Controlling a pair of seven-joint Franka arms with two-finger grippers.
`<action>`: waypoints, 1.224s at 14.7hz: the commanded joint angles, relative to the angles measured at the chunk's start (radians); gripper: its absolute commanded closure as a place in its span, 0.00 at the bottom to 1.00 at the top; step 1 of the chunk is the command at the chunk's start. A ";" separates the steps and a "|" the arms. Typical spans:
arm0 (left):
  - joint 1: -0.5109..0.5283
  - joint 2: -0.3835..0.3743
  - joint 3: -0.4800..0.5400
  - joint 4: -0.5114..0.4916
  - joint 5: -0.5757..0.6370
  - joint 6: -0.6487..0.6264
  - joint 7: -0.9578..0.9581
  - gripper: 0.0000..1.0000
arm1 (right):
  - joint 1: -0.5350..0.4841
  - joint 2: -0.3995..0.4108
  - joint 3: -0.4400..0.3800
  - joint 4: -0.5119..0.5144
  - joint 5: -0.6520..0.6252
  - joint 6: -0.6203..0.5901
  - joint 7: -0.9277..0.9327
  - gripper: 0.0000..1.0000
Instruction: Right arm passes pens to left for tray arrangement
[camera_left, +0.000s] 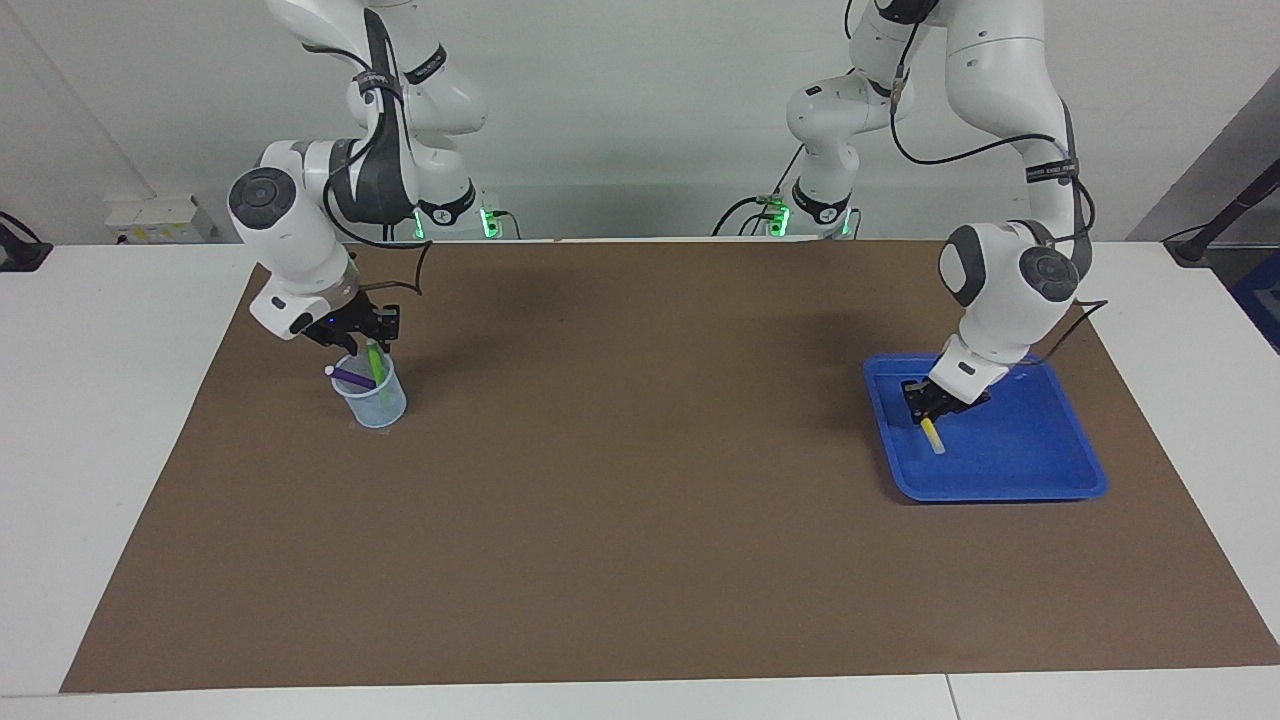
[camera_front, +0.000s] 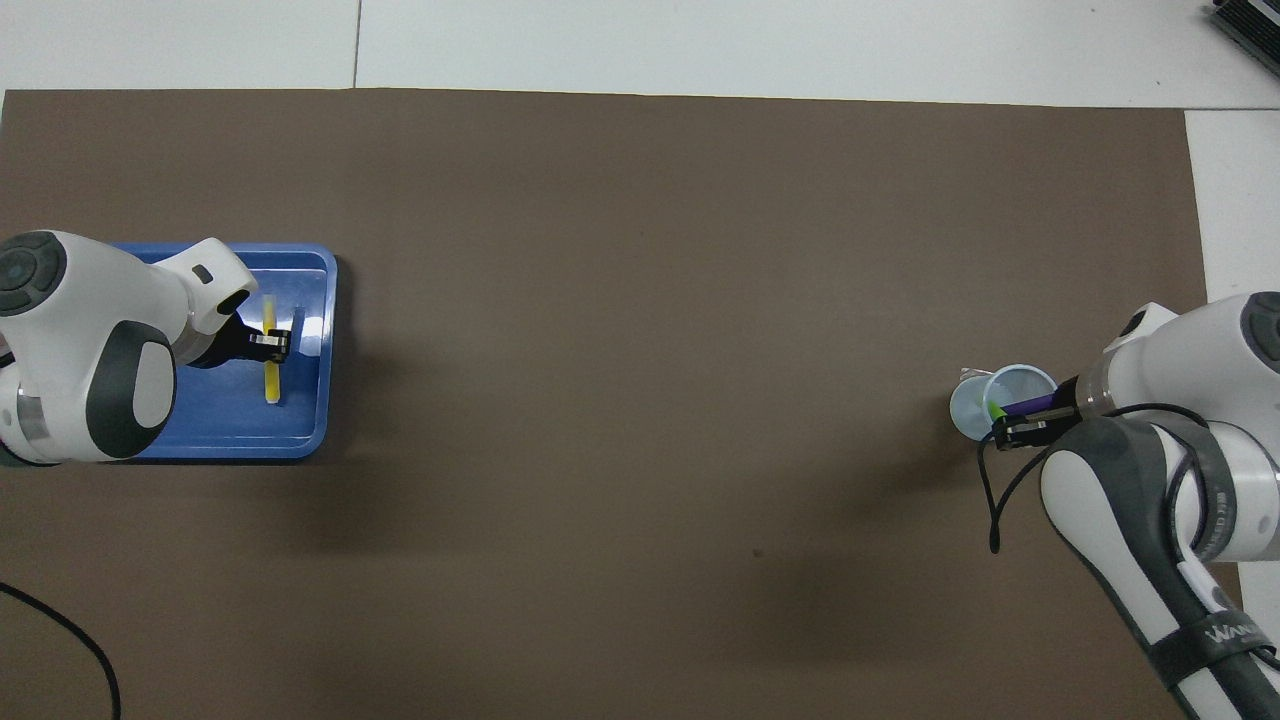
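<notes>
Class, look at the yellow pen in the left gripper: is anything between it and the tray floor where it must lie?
Nothing visible. The left gripper holds the yellow pen low over bare tray floor; no other object lies in the tray.

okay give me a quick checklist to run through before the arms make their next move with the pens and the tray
1. Left gripper shut on the yellow pen: ok.
2. Yellow pen over the blue tray, inside its rim: ok.
3. Yellow pen resting on the tray floor, safe to release: cannot tell.
4. Right gripper at the mesh cup, over the green pen: ok.
5. Right jaws closed on the green pen: not yet.
6. Purple pen in the cup, leaning on its rim: ok.
</notes>
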 joint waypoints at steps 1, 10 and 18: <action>0.010 0.035 0.002 0.013 0.056 0.039 0.005 1.00 | -0.019 -0.009 0.015 -0.020 -0.030 0.024 0.016 0.58; 0.016 0.039 0.000 -0.026 0.056 0.097 -0.071 0.22 | -0.019 -0.001 0.016 0.002 -0.078 0.028 -0.140 1.00; 0.016 0.036 -0.001 0.038 -0.010 -0.020 -0.075 0.00 | 0.016 -0.034 0.025 0.249 -0.035 -0.380 -0.260 1.00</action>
